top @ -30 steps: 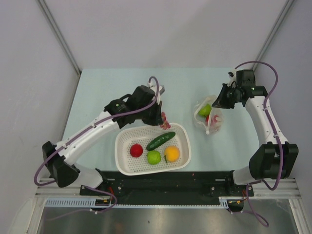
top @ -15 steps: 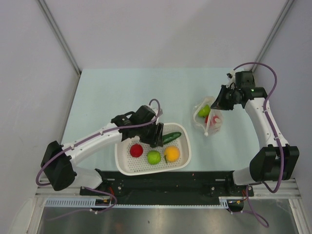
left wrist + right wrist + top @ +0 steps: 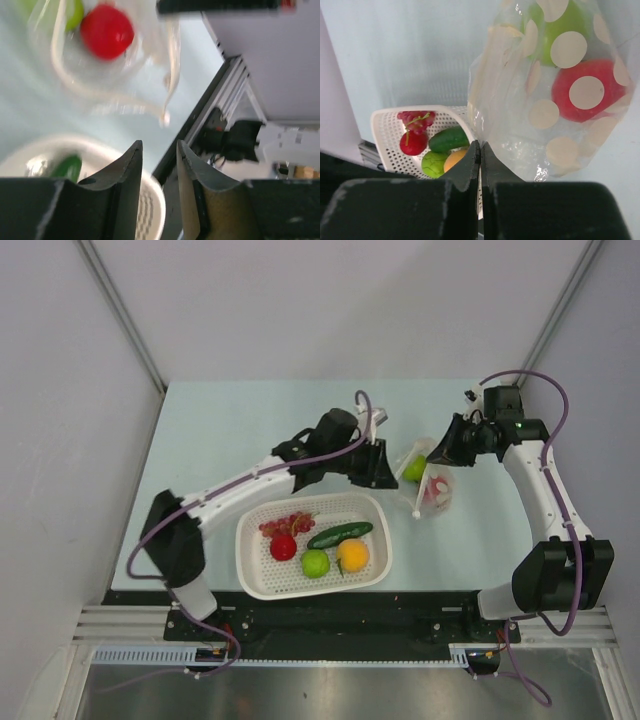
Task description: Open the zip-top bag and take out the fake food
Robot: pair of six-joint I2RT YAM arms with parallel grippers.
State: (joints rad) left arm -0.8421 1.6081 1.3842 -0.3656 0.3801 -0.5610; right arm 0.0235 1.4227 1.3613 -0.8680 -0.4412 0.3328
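The zip-top bag is held near the worktop's right edge by the right gripper, clamped on its film. It is judged light, floppy and slippery (fake food sags inside), so the stiffer zip strip is best pinched by the left gripper, parted and empty.

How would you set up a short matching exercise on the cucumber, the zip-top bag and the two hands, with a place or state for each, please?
Things:
1. cucumber
2. zip-top bag
3. left hand
4. right hand

Places and states:
A. shut on the zip-top bag
B. lying in the white basket
C. open, holding nothing
D. has a green fruit and a red fruit inside

Pairs: 1-B, 2-D, 3-C, 4-A
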